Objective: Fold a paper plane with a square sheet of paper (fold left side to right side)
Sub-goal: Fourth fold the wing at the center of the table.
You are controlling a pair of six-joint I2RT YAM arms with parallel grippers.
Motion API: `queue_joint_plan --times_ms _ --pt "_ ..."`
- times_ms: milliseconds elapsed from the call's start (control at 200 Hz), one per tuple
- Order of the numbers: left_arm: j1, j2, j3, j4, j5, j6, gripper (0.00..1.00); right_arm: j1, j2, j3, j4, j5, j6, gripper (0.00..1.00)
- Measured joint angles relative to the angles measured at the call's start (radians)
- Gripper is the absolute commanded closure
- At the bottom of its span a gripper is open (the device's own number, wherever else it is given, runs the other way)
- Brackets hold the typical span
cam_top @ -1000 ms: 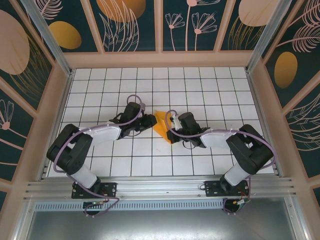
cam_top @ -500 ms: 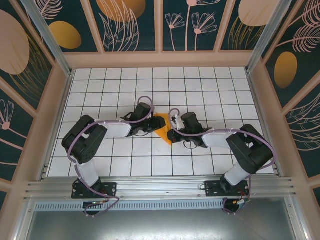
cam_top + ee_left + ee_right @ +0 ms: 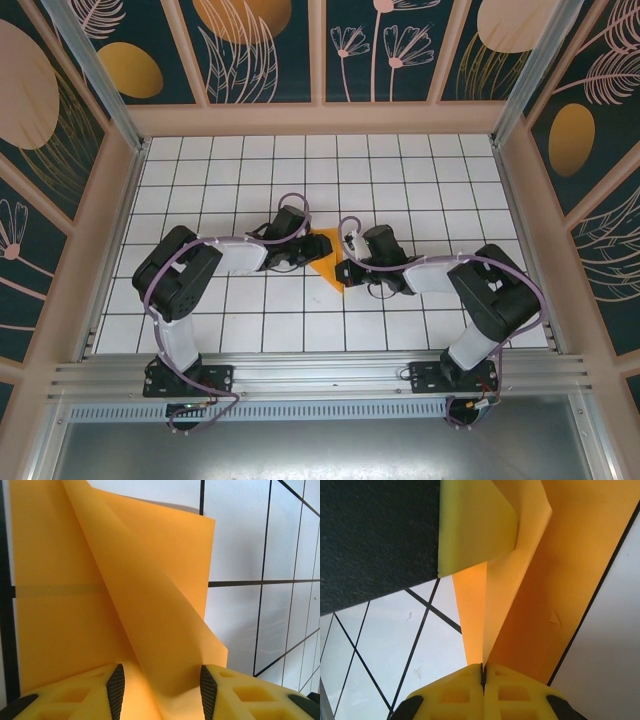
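Note:
The square sheet of paper (image 3: 325,262) is bright orange and partly folded, a pointed shape on the white tiles between my two grippers. My left gripper (image 3: 305,250) is at its left edge. In the left wrist view the left gripper (image 3: 162,692) stands open, and a raised flap of the paper (image 3: 150,605) runs up between its fingers (image 3: 116,690) without being pinched. My right gripper (image 3: 346,268) is at the paper's right side. The right gripper (image 3: 483,672) is shut on a thin upright edge of the paper (image 3: 560,580). The left gripper's yellow finger (image 3: 475,525) presses on the paper opposite.
The white tiled table (image 3: 400,170) with black grid lines is boxed in by a wooden back wall (image 3: 320,118) and side walls. An aluminium rail (image 3: 320,375) runs along the near edge above the arm bases. Open tiles lie behind and to both sides.
My left arm has swung right and brought its gripper onto the paper's left edge, and its jaws have widened. The right gripper has stayed shut on the paper, which now lies lower.

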Motion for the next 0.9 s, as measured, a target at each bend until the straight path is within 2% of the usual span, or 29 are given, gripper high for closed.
queue_joint_plan --times_ms 130,410,621,901 --pt "-0.002 0.001 0.008 -0.014 -0.014 0.000 0.52 -0.004 0.000 0.000 0.005 -0.012 0.003 0.85" --pt "-0.003 0.004 0.015 -0.026 -0.019 0.004 0.52 -0.063 -0.053 -0.008 0.016 -0.084 0.037 0.62" --pt "-0.003 0.004 0.017 -0.029 -0.021 0.004 0.53 -0.179 -0.063 -0.018 0.109 -0.210 0.135 0.66" --pt "-0.004 0.004 0.017 -0.029 -0.021 0.004 0.53 -0.188 0.085 0.029 0.146 -0.281 0.234 0.69"
